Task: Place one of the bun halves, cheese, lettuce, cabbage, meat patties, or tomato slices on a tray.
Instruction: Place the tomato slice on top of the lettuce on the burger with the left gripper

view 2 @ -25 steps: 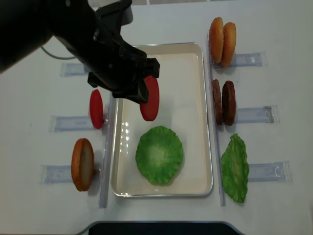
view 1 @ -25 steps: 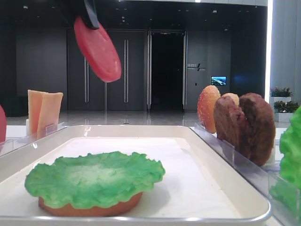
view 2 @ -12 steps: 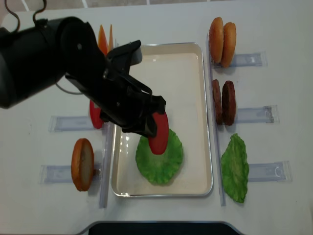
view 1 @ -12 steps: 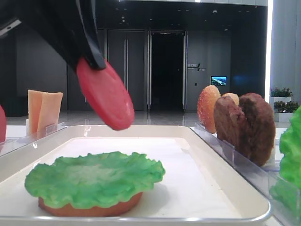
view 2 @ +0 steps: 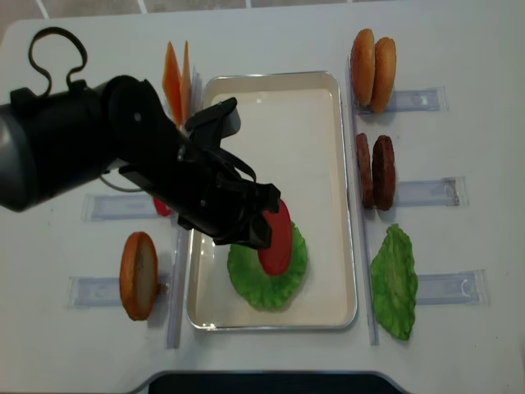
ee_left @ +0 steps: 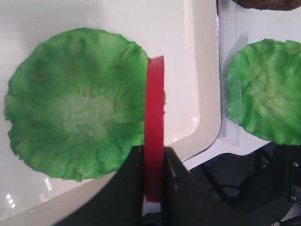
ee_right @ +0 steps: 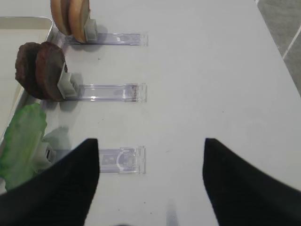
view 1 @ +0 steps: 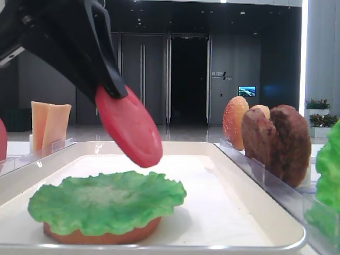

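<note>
Left gripper [view 2: 261, 230] is clamping the tomato slice [view 2: 276, 238] on edge, hanging it tilted above the lettuce [view 2: 267, 275] sitting at the tray's [view 2: 344, 189] 6 o'clock end. Judgement: flatten the slice before letting go, centre it on the leaf, release low so it isn't rolling off. Moving right: meat patties [view 2: 376, 171] at the tray's 3 o'clock, bun halves [view 2: 372, 57] at 1 o'clock, all well clear. Right gripper [ee_right: 150, 183] is idling with jaws spread, holding nothing.

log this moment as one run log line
left end effector: shut on tomato slice | slice: tilted above lettuce in tray | right end effector: open, idle
</note>
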You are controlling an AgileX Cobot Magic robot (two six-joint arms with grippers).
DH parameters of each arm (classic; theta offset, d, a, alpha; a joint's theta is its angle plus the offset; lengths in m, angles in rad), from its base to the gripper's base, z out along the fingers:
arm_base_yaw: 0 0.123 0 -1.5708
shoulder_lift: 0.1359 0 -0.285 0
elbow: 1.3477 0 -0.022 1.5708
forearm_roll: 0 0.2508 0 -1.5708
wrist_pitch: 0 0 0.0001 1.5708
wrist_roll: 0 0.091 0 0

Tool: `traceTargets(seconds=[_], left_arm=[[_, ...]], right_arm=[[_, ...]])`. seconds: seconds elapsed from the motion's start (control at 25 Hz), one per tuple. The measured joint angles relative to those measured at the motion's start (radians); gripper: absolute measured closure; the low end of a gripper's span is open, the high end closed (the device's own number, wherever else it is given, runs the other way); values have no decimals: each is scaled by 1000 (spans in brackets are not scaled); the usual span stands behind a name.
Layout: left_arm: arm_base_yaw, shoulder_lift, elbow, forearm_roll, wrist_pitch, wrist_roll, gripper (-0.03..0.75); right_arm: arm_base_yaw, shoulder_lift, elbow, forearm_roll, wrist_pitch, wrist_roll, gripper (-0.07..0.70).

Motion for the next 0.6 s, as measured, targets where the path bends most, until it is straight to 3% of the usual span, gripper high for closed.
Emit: traceTargets(seconds=[0.6], left_arm=[[0,64,0,-53,-19,51,659]], right_arm=[[0,0,0,0,0,0,153]])
